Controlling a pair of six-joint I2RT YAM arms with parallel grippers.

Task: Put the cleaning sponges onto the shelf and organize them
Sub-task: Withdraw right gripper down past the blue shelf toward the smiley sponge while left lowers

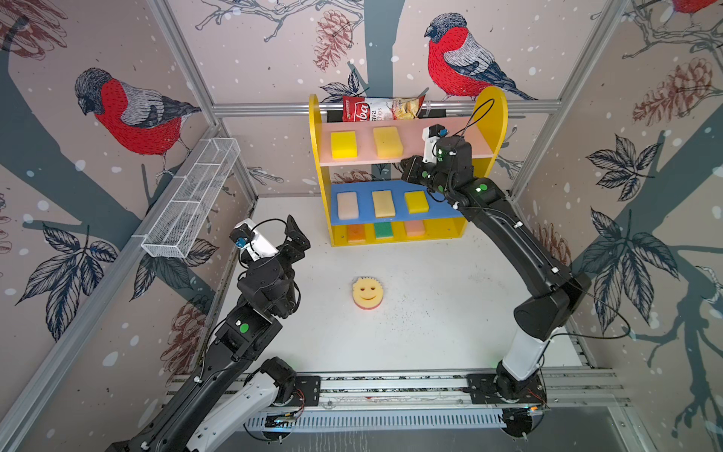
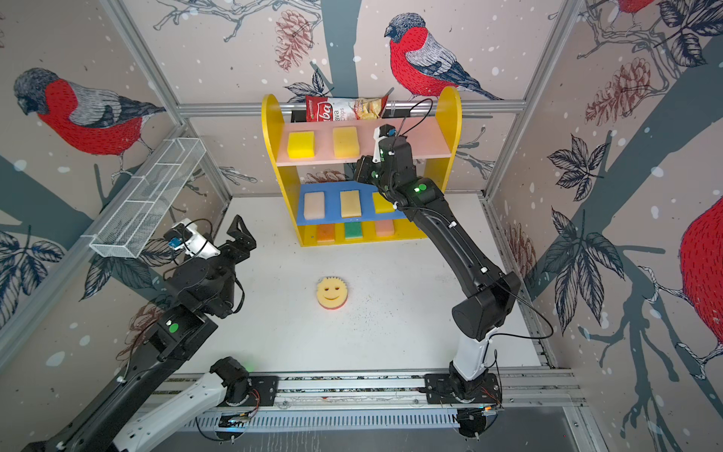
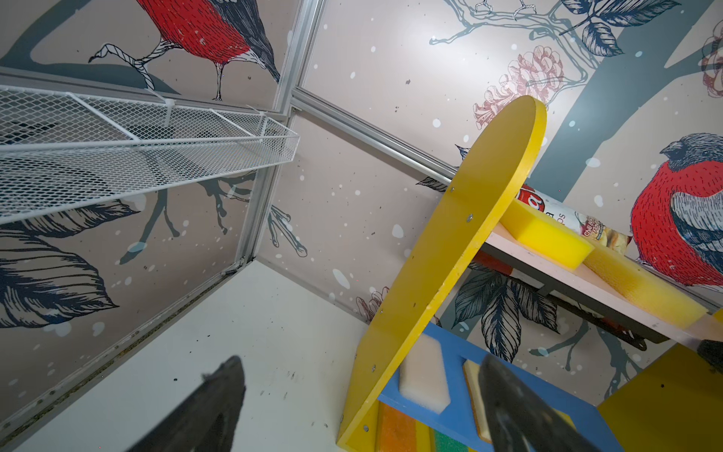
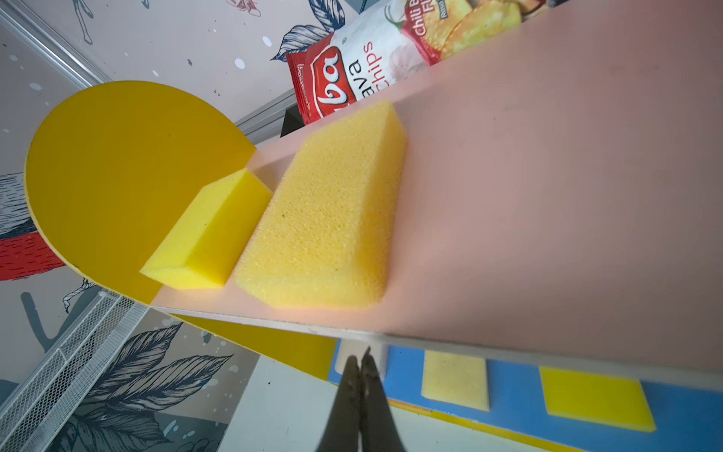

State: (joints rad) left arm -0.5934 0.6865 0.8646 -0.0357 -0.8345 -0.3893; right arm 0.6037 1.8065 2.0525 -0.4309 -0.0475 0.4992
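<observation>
right claw pressed together, empty, at pink board edge | left claw spread, empty | smiley sponge alone on bench | next: spread claw wide, grip sponge sides from above, lay flat on shelf

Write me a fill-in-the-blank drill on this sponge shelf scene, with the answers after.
The round smiley sponge is the only sponge not yet on the ____.
The pink board holds ____ sponges.
The blue board holds ____ sponges.
The right gripper is ____ and holds nothing.
Answers: shelf; two; three; shut.
</observation>
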